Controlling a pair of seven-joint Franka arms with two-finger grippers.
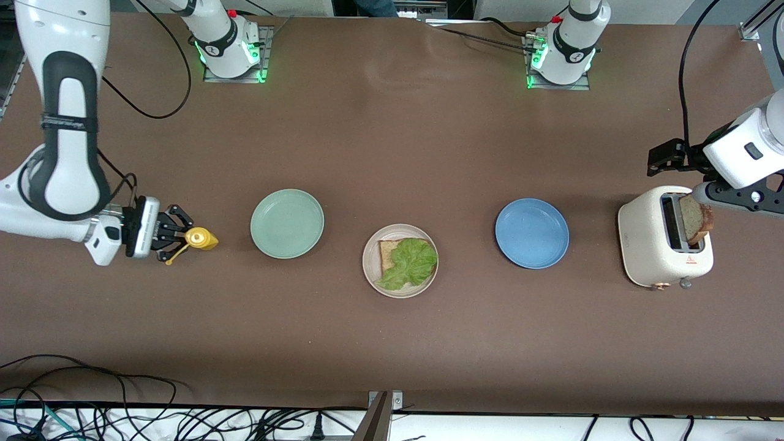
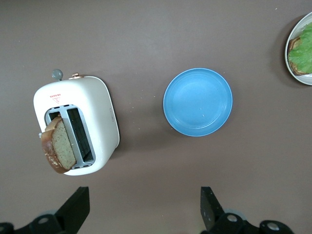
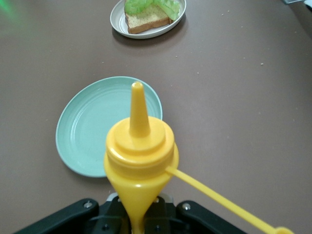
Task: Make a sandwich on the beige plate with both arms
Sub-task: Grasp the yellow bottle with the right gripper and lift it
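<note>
Toward the right arm's end of the surface, right gripper (image 1: 184, 236) fingers clamped on a yellow squeeze bottle (image 1: 201, 238) beside the mint-green plate (image 1: 286, 223), beige plate (image 1: 400, 261) with bread slice (image 1: 388, 252) and lettuce (image 1: 411, 262) well apart from them, left gripper (image 2: 145, 207) fingers spread wide, empty, over the white toaster (image 1: 664, 245) holding a second bread slice (image 1: 697, 218).

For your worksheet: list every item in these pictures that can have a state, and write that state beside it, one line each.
beige plate: holds one bread slice topped with lettuce
mint-green plate: empty
blue plate: empty
toaster: second bread slice sticking out of a slot
mustard bottle: uncapped, gripped
right gripper: shut on mustard bottle
left gripper: open, over the table beside the toaster
</note>
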